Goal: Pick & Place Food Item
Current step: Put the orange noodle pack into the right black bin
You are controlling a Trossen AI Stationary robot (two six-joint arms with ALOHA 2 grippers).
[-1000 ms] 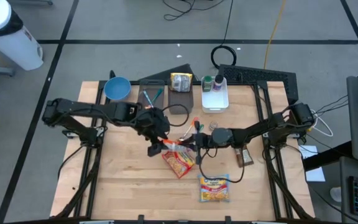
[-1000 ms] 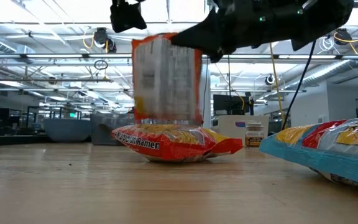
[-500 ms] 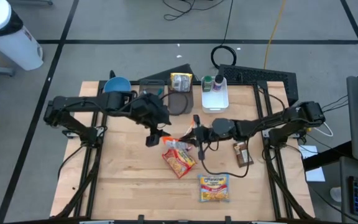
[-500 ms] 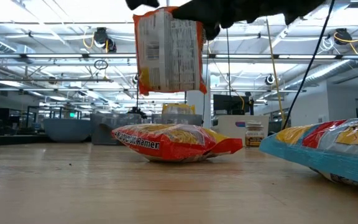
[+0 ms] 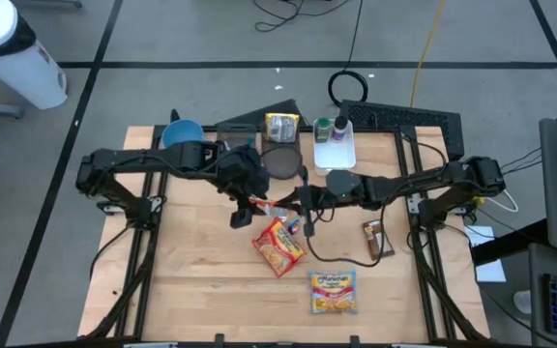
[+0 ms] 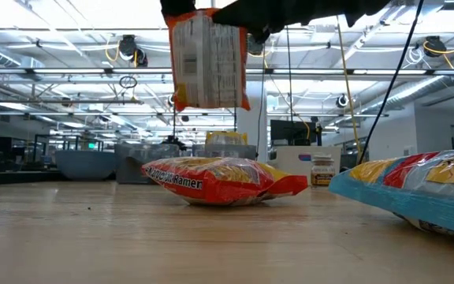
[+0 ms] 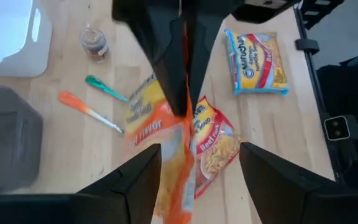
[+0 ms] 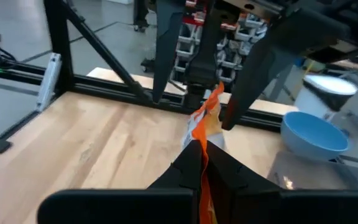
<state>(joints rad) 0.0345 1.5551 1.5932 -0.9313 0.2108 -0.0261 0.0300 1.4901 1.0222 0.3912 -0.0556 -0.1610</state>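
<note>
An orange ramen packet (image 6: 209, 59) hangs in the air over the table's middle, with my right gripper (image 8: 202, 148) shut on it. My left gripper (image 7: 199, 146) is open, one finger on each side of the packet's other end (image 8: 212, 99); I cannot tell whether a finger touches it. Below it, a red ramen packet (image 5: 280, 244) lies flat on the wood. A blue-and-yellow ramen packet (image 5: 334, 290) lies nearer the front edge. My right gripper pinches the hanging packet's upper edge (image 8: 205, 132) between its two shut fingers. The fingers come in level from the table's right side. The packet hangs below them, upright and clear of the table and of the packet lying underneath (image 6: 219, 180).
At the far edge stand a blue bowl (image 5: 182, 137), dark grey bins (image 5: 280, 160), a snack bag (image 5: 280, 126) and a white bin (image 5: 335, 145). A chocolate bar (image 5: 377, 239) lies right of centre. Two utensils (image 7: 98, 99) and a small jar (image 7: 95, 43) lie near the bins.
Both grippers have risen and gone a little toward the far edge. The hanging packet went up with them: its lower edge was just above the lying packet and now hangs well clear of it. The packet has also turned slightly about its upright line.
</note>
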